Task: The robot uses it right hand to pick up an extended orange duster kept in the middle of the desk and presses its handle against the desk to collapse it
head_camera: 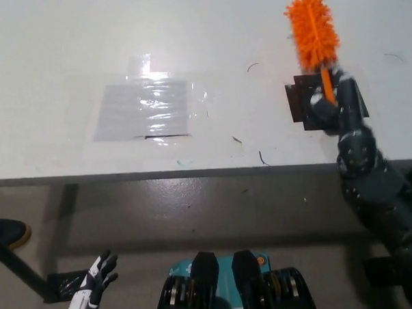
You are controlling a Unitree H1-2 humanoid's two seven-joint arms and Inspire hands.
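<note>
At two o'clock on the white table (65, 51), the black right robot hand (335, 105) grips the orange duster (313, 31) by its thin handle, fluffy head pointing to twelve, above a dark patch (301, 102). The duster looks light, its head soft, its handle stiff; hold the handle. The white left robot hand (96, 279) hangs spread at seven o'clock.

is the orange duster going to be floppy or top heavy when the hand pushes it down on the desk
The duster head is fluffy, so it probably weighs little and squashes easily. Its thin orange handle looks stiff, so a push should travel down it. The right hand grips low, so the head may wobble.
</note>
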